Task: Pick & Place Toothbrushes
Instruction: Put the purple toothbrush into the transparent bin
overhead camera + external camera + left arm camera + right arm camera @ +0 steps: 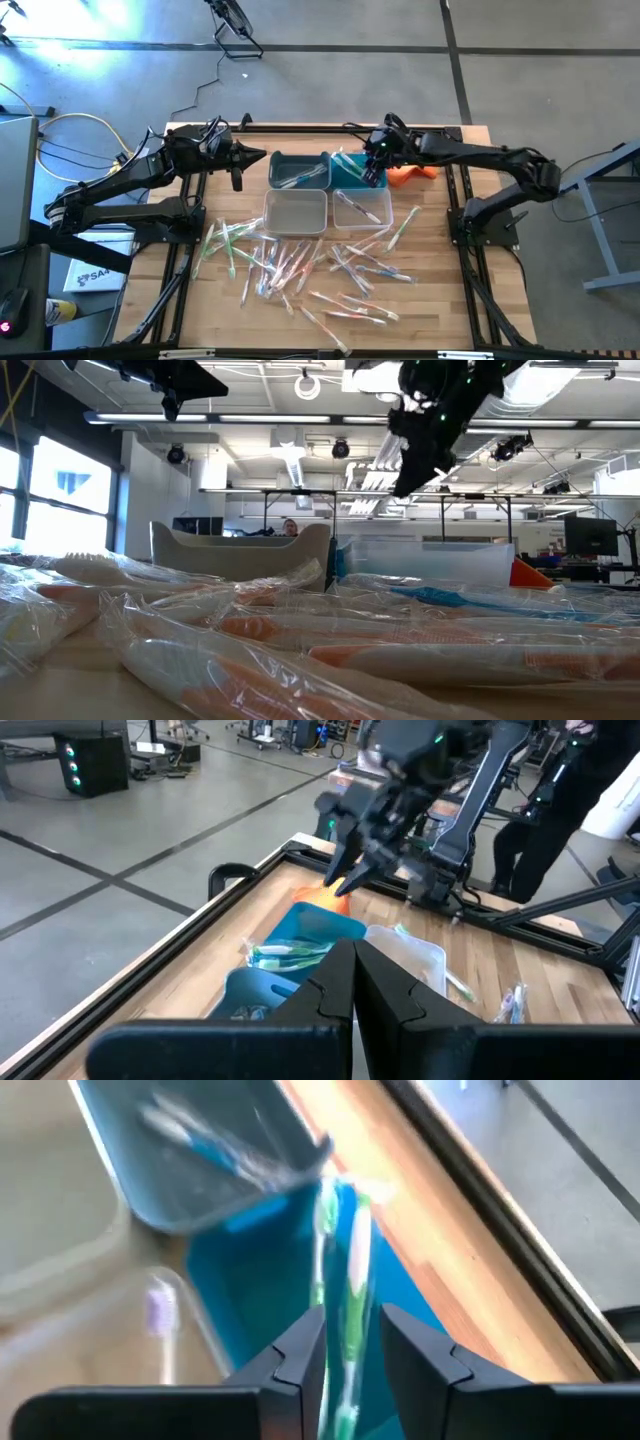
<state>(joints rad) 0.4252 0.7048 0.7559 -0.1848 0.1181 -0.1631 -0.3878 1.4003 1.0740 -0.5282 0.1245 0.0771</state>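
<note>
Four bins, dozens of loose toothbrushes, right gripper part open, empty, left gripper closed, empty.

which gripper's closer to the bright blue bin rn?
Right. The right gripper hangs directly over the bright blue bin with nothing between its fingers; the left gripper is off beyond the grey-blue bin.

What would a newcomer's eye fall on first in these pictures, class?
First, the heap of thin wrapped toothbrushes strewn over the front half of the wooden table. Next, the four small rectangular bins clustered behind them, and the right gripper above the bright blue bin, nothing between its fingers. The left gripper waits shut beside the bins.
</note>
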